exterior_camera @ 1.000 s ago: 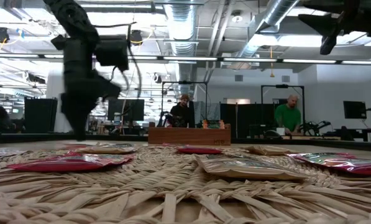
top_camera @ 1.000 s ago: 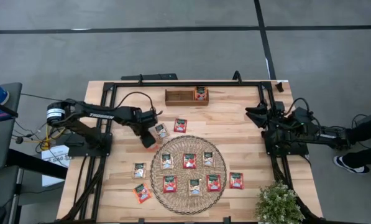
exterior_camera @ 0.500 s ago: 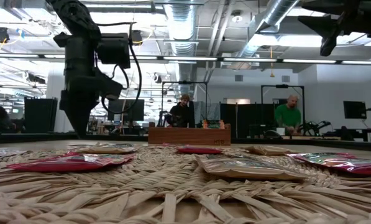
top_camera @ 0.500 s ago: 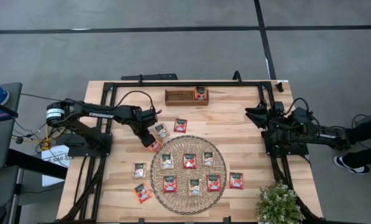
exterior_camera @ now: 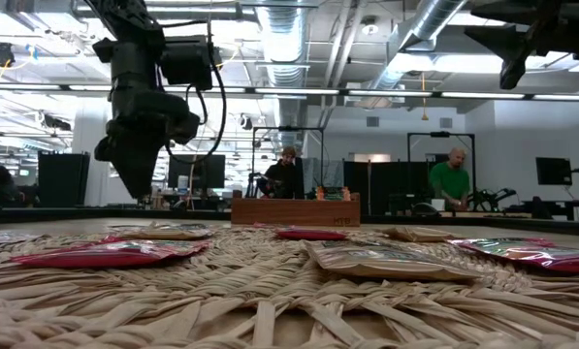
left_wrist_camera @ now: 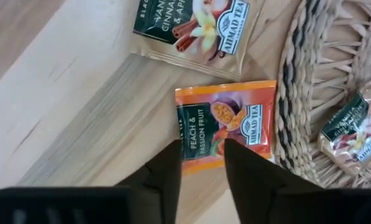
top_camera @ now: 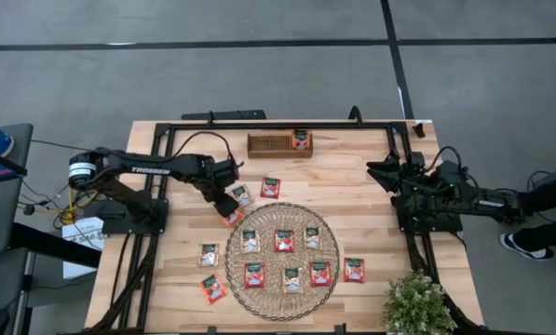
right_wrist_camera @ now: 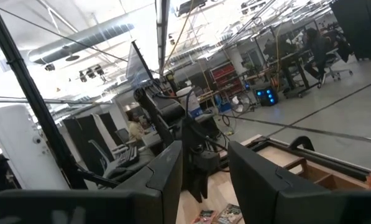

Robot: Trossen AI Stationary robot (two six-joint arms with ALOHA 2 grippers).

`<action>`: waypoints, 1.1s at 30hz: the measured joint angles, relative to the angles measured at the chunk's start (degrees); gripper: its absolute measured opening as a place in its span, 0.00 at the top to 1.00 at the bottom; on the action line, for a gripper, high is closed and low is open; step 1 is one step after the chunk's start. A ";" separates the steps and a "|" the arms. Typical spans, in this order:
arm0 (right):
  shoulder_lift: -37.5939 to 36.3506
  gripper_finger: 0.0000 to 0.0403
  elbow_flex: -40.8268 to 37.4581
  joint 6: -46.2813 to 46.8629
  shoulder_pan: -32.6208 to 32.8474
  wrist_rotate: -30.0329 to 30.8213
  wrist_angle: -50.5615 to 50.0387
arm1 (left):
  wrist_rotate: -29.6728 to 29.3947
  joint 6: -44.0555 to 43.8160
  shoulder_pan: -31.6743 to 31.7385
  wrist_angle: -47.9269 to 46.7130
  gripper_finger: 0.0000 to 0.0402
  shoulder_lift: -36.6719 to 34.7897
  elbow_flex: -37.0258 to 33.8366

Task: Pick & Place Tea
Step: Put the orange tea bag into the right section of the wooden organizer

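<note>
- Hovering: left gripper [left_wrist_camera: 201, 163], fingers [left_wrist_camera: 166, 168] parted, grasping nothing.
- Lying just ahead of fingertips: 1 orange tea sachet [left_wrist_camera: 225, 126] on the table [left_wrist_camera: 61, 112], beside the woven mat [left_wrist_camera: 309, 81].
- Raised, parted, empty: right gripper [right_wrist_camera: 204, 174].

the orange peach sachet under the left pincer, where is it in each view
High view: the orange peach sachet lies on bare wood just off the woven mat, upper-left rim, below the left pincer.
Low view: not identifiable.
Left wrist view: centre, just ahead of the open pincer.
Right wrist view: not in it.
Shared landmark: the mat's rim.
</note>
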 joint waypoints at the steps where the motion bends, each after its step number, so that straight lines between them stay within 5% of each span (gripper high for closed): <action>1: 0.00 0.70 0.00 0.00 0.00 0.00 -0.09 | -0.16 -0.50 -0.14 -0.06 0.69 0.39 0.00; 6: 0.00 0.70 0.00 -0.01 -0.02 -0.02 -0.44 | -3.37 -1.52 -1.11 0.58 0.62 3.35 0.00; 16: 0.00 0.70 -0.01 0.00 0.00 -0.02 -1.29 | -4.07 -3.46 -3.21 1.56 0.67 12.87 0.63; 28: 0.00 0.70 -0.02 0.00 -0.01 -0.09 -1.30 | -7.48 -3.77 -3.67 0.68 0.97 12.50 0.31; 33: 0.00 0.70 -0.02 0.00 0.00 -0.13 -1.31 | -10.68 -3.45 -3.75 -1.32 1.00 12.68 1.16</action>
